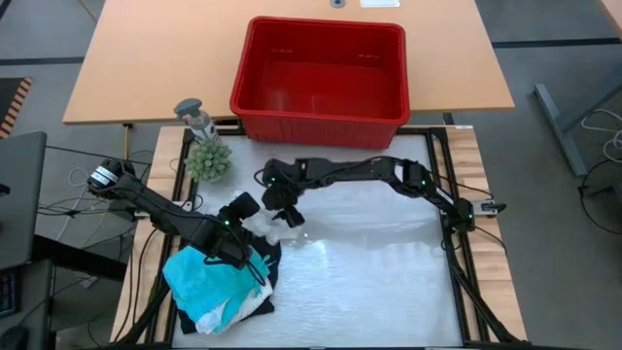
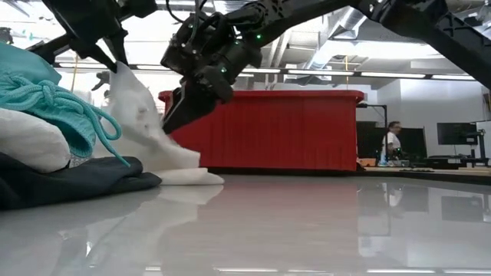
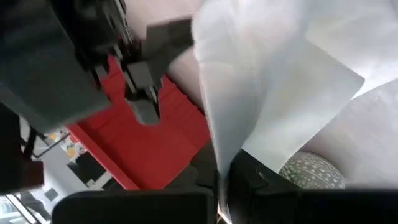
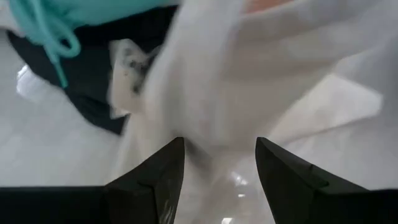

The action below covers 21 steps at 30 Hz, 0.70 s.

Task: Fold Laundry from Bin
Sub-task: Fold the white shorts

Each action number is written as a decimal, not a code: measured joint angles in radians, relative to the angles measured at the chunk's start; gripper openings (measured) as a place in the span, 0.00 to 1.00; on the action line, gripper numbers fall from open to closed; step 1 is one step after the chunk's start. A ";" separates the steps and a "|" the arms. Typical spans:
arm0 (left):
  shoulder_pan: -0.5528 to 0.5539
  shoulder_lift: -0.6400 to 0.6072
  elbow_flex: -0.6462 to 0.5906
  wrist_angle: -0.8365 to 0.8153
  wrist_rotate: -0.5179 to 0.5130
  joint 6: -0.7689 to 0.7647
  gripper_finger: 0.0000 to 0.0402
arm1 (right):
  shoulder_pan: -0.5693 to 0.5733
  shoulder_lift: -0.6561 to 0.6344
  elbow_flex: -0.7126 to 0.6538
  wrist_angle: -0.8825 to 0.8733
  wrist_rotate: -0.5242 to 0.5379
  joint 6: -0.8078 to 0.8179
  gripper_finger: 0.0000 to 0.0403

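A white garment [image 2: 142, 126] stands up as a peak from the table near its left side. My left gripper [image 2: 113, 55] is shut on its top. My right gripper [image 2: 175, 107] hangs open just to the right of the cloth. In the right wrist view its two fingers stand apart with the white garment [image 4: 217, 93] ahead of them; I cannot tell whether they touch it. A pile of teal [image 1: 204, 277], white and black laundry [image 1: 255, 255] lies at the table's near left. The red bin [image 1: 321, 73] stands at the far edge. My left gripper pinches the white garment's raised top [image 3: 225, 163] between its two shut fingers, slanting down from above. One layer or several, I cannot tell. The cloth hangs below the fingers in a slack cone, and its lower end [image 2: 184, 176] lies on the table.
A small green plant [image 1: 208, 160] and a grey object [image 1: 194, 115] stand at the far left, beside the bin. The table's shiny middle and right [image 1: 389, 272] are bare. A person [image 2: 393, 142] stands far off in the room.
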State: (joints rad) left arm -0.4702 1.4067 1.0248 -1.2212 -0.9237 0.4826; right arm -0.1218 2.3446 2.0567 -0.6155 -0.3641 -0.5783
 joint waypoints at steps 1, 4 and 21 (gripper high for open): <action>0.000 0.000 0.000 -0.008 0.001 -0.010 0.00 | 0.001 0.000 0.000 -0.009 0.000 -0.003 0.55; 0.000 0.000 0.000 -0.023 0.002 -0.025 0.00 | 0.004 0.000 0.000 -0.014 0.000 -0.003 0.55; 0.000 0.000 0.000 -0.022 -0.043 -0.039 0.00 | 0.015 0.002 -0.026 0.042 -0.073 0.029 0.40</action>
State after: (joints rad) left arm -0.4702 1.4067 1.0248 -1.2434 -0.9664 0.4438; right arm -0.1072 2.3464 2.0306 -0.5737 -0.4372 -0.5491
